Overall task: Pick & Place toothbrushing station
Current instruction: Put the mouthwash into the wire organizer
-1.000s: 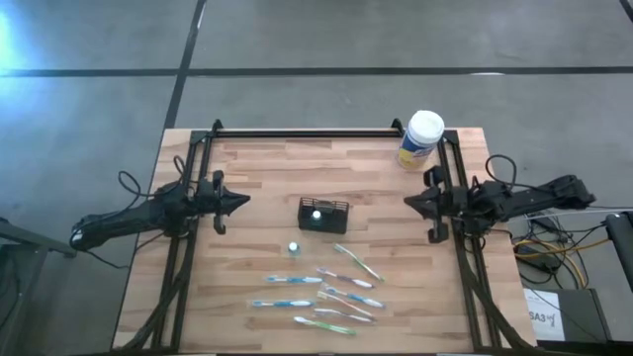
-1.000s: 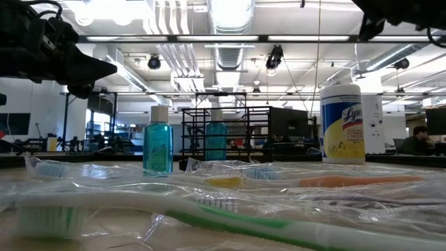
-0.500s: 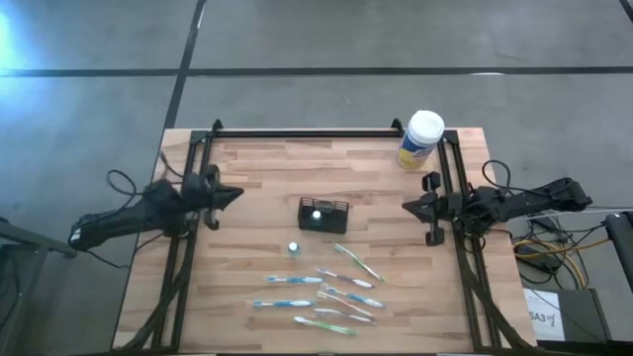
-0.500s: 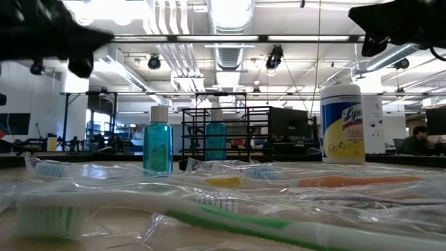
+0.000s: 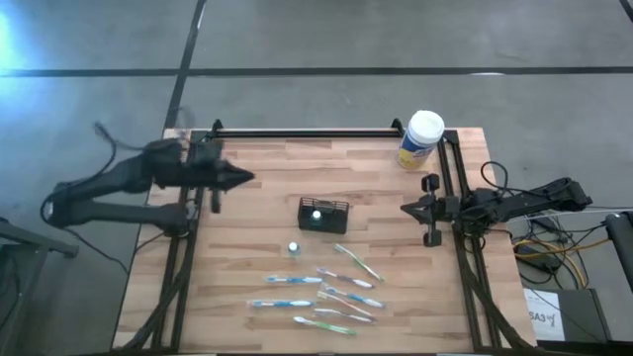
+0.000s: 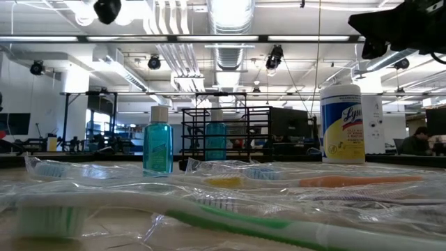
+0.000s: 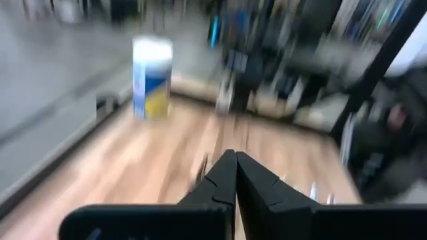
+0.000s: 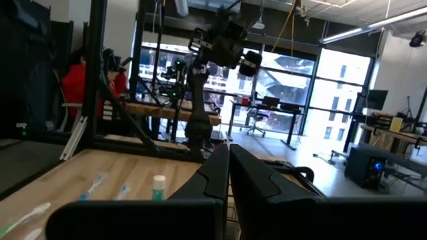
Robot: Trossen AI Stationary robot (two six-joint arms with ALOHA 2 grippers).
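Observation:
The black mesh holder (image 5: 323, 214) stands at the table's middle with a white-topped blue bottle (image 5: 316, 215) in it. A second small bottle (image 5: 294, 247) stands just near and left of it, upright on the wood (image 6: 158, 139). Several wrapped toothbrushes (image 5: 326, 294) lie flat nearer the front edge (image 6: 230, 216). My left gripper (image 5: 242, 179) is shut and empty, raised above the table's left side, left of the holder (image 7: 235, 160). My right gripper (image 5: 406, 209) is shut and empty at the right side, pointing toward the holder (image 8: 228, 157).
A large yellow canister with a white lid (image 5: 421, 138) stands at the far right corner (image 6: 342, 123). Black frame rails (image 5: 307, 132) run along the far edge and both sides. Bare wood lies between each gripper and the holder. A person in red (image 8: 83, 87) is beyond the table.
My left gripper has risen, leaving the top of the low view, and has gone toward the table's far edge, still shut. The holder, bottles and toothbrushes have not moved.

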